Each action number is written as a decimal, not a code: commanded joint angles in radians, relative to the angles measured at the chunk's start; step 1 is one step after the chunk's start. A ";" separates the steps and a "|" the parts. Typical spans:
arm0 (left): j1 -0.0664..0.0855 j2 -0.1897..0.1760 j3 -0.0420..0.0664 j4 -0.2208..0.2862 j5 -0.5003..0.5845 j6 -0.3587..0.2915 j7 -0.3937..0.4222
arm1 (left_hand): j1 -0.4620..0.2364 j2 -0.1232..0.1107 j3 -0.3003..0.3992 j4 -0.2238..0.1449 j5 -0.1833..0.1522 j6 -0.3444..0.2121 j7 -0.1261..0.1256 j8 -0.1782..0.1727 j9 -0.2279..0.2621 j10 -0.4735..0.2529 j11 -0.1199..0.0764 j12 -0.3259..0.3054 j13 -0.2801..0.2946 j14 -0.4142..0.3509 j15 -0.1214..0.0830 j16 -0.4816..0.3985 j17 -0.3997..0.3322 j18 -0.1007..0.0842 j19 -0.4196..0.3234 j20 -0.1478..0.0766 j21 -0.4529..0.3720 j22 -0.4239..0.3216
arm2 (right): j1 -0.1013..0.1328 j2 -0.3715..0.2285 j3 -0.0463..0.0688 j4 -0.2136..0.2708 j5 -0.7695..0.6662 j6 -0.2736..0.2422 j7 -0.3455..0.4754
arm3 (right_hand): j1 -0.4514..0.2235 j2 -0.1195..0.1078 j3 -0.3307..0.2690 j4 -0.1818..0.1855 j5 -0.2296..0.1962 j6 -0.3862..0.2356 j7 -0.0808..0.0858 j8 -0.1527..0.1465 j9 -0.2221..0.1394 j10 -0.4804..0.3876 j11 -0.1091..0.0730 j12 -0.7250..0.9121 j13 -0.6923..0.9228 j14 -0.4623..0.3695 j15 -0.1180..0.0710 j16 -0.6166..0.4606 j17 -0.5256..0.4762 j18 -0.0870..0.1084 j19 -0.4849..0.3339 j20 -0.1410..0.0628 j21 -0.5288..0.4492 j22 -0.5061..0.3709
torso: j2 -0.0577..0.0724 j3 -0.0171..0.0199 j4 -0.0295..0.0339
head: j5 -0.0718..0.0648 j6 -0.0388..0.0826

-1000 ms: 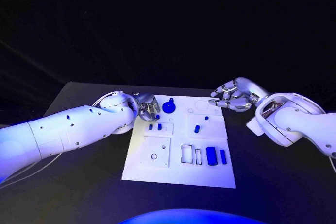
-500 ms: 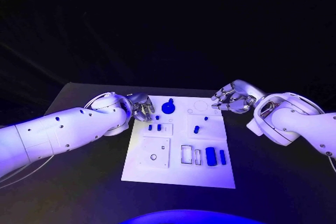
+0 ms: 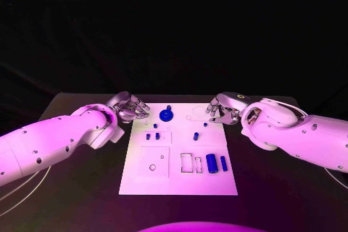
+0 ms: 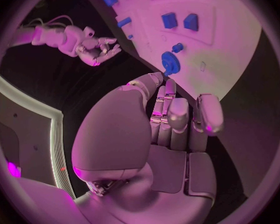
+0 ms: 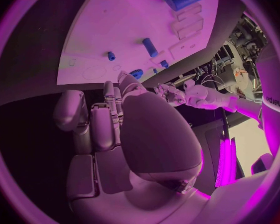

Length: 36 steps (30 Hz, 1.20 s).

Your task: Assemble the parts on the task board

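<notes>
Task board lies flat, long axis running away from robot.

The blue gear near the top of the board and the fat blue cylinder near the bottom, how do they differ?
The blue gear is round and toothed, while the blue cylinder is a smooth, long bar. The gear sits at the board's far edge beside the left hand; the cylinder lies in the near row by the rectangular cutouts, far from both hands. Both are blue and rest untouched on the white board.

A black table stands before a dark, unlit backdrop.
</notes>
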 commanded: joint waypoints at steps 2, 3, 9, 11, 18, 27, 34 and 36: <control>0.001 -0.023 0.001 0.030 0.469 -0.077 0.163 | 0.002 0.011 0.000 -0.008 0.004 0.008 0.003 0.005 -0.003 -0.024 0.004 0.009 0.004 -0.052 0.005 -0.073 -0.114 0.026 -0.059 0.004 -0.077 -0.070 | -0.012 0.022 -0.002 -0.018 -0.167 0.073 -0.049 | -0.004 -0.016 0.016 -0.001 0.008 0.002 0.011 -0.010 -0.003 0.001 0.007 -0.013 -0.019 0.040 0.007 0.015 0.017 -0.007 0.014 0.000 0.021 0.015 | 0.002 -0.0029 0.0018 | -0.009 -0.002; 0.001 -0.027 0.001 0.036 0.489 -0.076 0.172 | 0.002 0.011 0.000 -0.008 0.004 0.008 0.003 0.005 -0.003 -0.025 0.004 0.011 0.005 -0.053 0.005 -0.075 -0.116 0.026 -0.060 0.004 -0.079 -0.072 | -0.013 0.025 -0.002 -0.020 -0.173 0.076 -0.052 | -0.005 -0.018 0.018 0.000 0.008 0.003 0.011 -0.011 -0.003 0.000 0.008 -0.016 -0.022 0.041 0.008 0.017 0.019 -0.008 0.015 0.001 0.024 0.017 | 0.002 -0.0023 0.0011 | -0.008 -0.002; 0.002 -0.070 0.001 0.089 0.617 -0.055 0.239 | 0.000 0.013 -0.004 -0.009 0.003 0.006 0.003 0.004 -0.004 -0.028 0.004 0.018 0.008 -0.054 0.005 -0.079 -0.121 0.027 -0.062 0.005 -0.086 -0.077 | -0.021 0.047 -0.002 -0.037 -0.202 0.107 -0.061 | -0.009 -0.024 0.032 -0.001 0.008 0.010 0.013 -0.015 -0.004 0.001 0.011 -0.026 -0.038 0.044 0.010 0.029 0.034 -0.013 0.027 0.003 0.051 0.036 | 0.002 -0.0021 0.0024 | 0.000 -0.004; 0.003 -0.079 0.001 0.100 0.637 -0.052 0.251 | -0.001 0.013 -0.004 -0.009 0.003 0.005 0.003 0.004 -0.004 -0.029 0.005 0.019 0.008 -0.055 0.005 -0.081 -0.124 0.027 -0.063 0.005 -0.087 -0.079 | -0.023 0.052 -0.002 -0.040 -0.205 0.116 -0.060 | -0.008 -0.024 0.035 -0.002 0.008 0.011 0.012 -0.015 -0.004 0.002 0.011 -0.027 -0.040 0.044 0.011 0.031 0.035 -0.013 0.029 0.003 0.054 0.038 | 0.002 -0.0014 0.0016 | 0.001 -0.004; 0.004 -0.094 0.000 0.122 0.675 -0.048 0.271 | 0.001 0.016 -0.006 -0.011 0.003 0.005 0.004 0.004 -0.005 -0.033 0.005 0.024 0.010 -0.056 0.005 -0.083 -0.128 0.027 -0.064 0.006 -0.091 -0.081 | -0.036 0.074 -0.003 -0.050 -0.210 0.131 -0.053 | -0.007 -0.027 0.061 -0.009 0.021 0.031 0.007 -0.013 -0.003 0.019 0.007 -0.032 -0.058 0.047 0.008 0.047 0.053 -0.025 0.057 0.003 0.119 0.079 | 0.002 -0.0023 0.0006 | 0.003 -0.009; 0.005 -0.096 0.000 0.127 0.684 -0.042 0.275 | 0.004 0.018 -0.007 -0.015 0.003 0.004 0.005 0.004 -0.005 -0.037 0.005 0.028 0.012 -0.056 0.005 -0.084 -0.128 0.028 -0.064 0.006 -0.094 -0.084 | -0.043 0.095 -0.003 -0.078 -0.213 0.130 -0.049 | -0.010 -0.026 0.108 -0.019 0.025 0.045 0.005 -0.018 -0.004 0.037 0.005 -0.040 -0.082 0.048 0.006 0.056 0.062 -0.029 0.062 0.001 0.138 0.096 | 0.002 -0.0010 0.0008 | 0.004 -0.013; 0.005 -0.097 0.000 0.130 0.685 -0.036 0.273 | 0.009 0.022 -0.006 -0.019 0.003 0.004 0.005 0.004 -0.006 -0.041 0.006 0.032 0.014 -0.057 0.006 -0.085 -0.130 0.028 -0.065 0.006 -0.097 -0.086 | -0.047 0.103 -0.003 -0.093 -0.213 0.130 -0.046 | -0.015 -0.027 0.130 -0.024 0.026 0.051 0.005 -0.020 -0.004 0.043 0.004 -0.044 -0.091 0.047 0.006 0.057 0.062 -0.029 0.061 0.001 0.141 0.100 | 0.002 -0.0003 0.0006 | 0.007 -0.017; 0.005 -0.097 0.000 0.130 0.685 -0.035 0.272 | 0.009 0.022 -0.006 -0.019 0.003 0.004 0.005 0.004 -0.006 -0.041 0.006 0.032 0.014 -0.057 0.006 -0.085 -0.130 0.028 -0.065 0.006 -0.097 -0.086 | -0.048 0.106 -0.003 -0.097 -0.213 0.131 -0.045 | -0.016 -0.027 0.133 -0.025 0.025 0.051 0.005 -0.020 -0.004 0.044 0.004 -0.045 -0.092 0.047 0.006 0.057 0.062 -0.029 0.061 0.001 0.141 0.101 | 0.002 0.0000 0.0007 | 0.006 -0.017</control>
